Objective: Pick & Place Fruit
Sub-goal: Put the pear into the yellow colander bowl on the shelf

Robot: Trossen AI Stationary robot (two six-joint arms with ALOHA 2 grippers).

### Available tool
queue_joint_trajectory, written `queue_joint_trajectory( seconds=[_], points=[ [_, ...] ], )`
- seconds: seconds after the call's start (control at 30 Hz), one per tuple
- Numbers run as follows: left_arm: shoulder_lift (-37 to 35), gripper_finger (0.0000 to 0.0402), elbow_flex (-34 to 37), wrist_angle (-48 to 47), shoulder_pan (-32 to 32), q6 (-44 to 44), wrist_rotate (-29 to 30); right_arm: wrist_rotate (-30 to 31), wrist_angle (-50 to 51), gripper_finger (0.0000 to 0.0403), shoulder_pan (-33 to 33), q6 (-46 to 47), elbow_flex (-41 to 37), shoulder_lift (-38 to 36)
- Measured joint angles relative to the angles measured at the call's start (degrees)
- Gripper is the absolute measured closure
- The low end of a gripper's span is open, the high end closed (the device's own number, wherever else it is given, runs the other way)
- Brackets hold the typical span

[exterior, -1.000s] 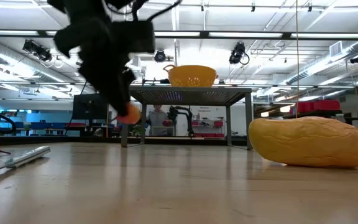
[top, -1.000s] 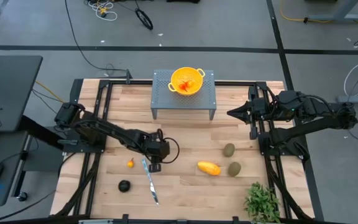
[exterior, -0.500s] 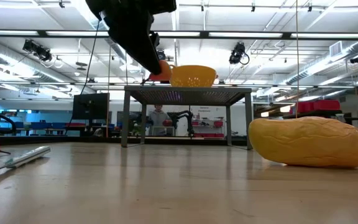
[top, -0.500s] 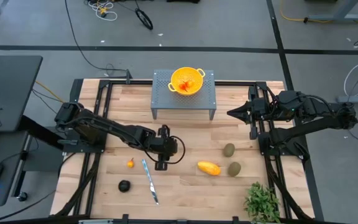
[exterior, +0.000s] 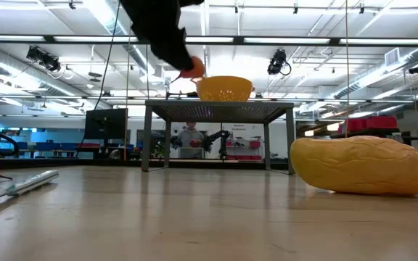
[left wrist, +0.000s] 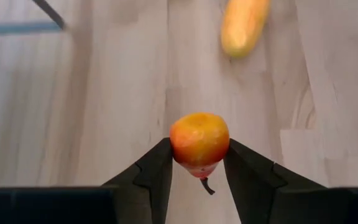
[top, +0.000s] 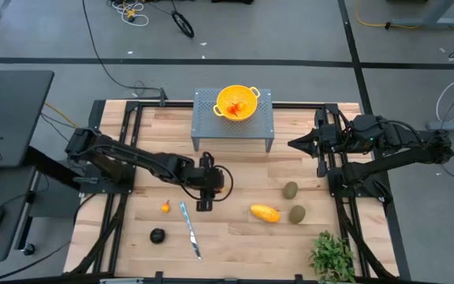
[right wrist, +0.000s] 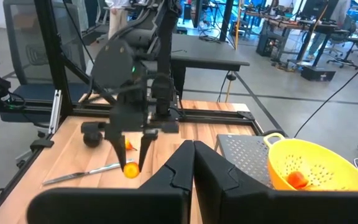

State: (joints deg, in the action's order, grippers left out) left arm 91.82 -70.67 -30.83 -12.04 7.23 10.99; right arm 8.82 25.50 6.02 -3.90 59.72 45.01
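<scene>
1. The left gripper [left wrist: 197, 163] is clamped on a small orange-red fruit [left wrist: 199, 138], near the centre of the high view.
2. It has risen higher above the table in the last second but is still below the colander's level, so the carry has only just begun.
3. The right gripper [right wrist: 192, 163], jaws together, waits at right.
4. The yellow colander [top: 237, 103] at upper centre, on a grey stand [top: 203, 105], already holds orange-red pieces.

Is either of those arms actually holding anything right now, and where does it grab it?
Yes: the left pincer pinches a small orange-red fruit by its two sides, lifted above the table. The right pincer is shut and empty.
</scene>
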Motion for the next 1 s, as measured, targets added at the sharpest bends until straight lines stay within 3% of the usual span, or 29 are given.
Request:
queue_joint_trajectory(
  seconds=[0.43,1.0],
  points=[
    [-9.0,0.0258,0.0,-1.2,3.2,0.0,3.4,0.0,0.0,0.0385,0.0,0.0,0.0,0.0],
    [-12.2,0.0258,0.1,-0.6,4.8,-0.8,4.7,0.2,-0.5,0.0385,0.0,-0.2,0.0,0.0]
  ],
)
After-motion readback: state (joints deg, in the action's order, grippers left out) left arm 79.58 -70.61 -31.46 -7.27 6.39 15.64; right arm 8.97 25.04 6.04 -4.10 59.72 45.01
